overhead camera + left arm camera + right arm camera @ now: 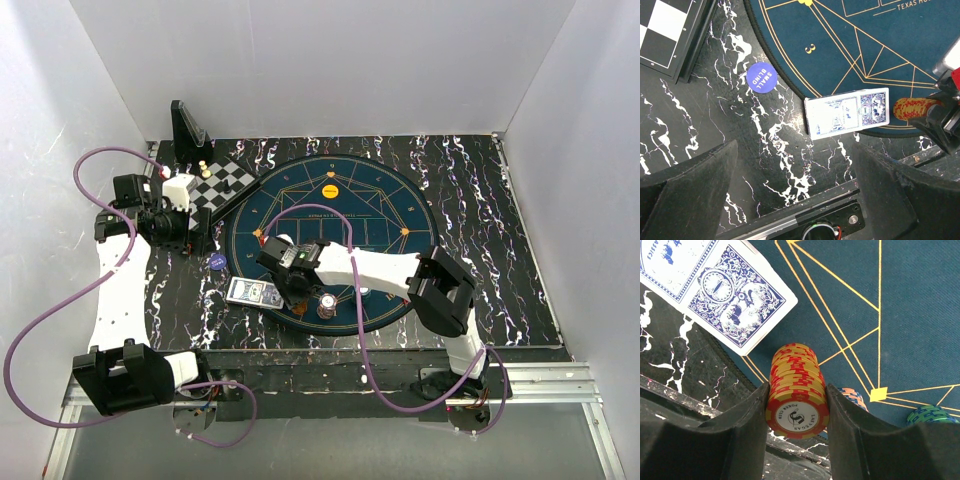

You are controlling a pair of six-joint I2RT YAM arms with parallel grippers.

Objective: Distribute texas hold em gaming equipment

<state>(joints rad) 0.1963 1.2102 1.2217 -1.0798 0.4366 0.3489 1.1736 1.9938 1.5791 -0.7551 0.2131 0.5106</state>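
My right gripper point(798, 390) is shut on a tall stack of yellow-and-red poker chips point(796, 390), one finger pressed against each side. The stack point(327, 305) stands at the near edge of the round blue mat point(390, 215). A pack of blue-backed cards point(742, 302) lies just left of it, half over the mat's rim point(847, 112). A blue "small blind" marker point(761, 77) rests on the marble top. My left gripper point(790, 200) hangs open above the table's near left part, with nothing between its fingers.
A checkered board point(225, 183) with small pieces sits at the back left, next to a black stand point(187, 128). A yellow marker point(330, 190) lies on the mat. Two more chip stacks, orange-blue point(852, 395) and green-blue point(930, 415), stand right of the held one.
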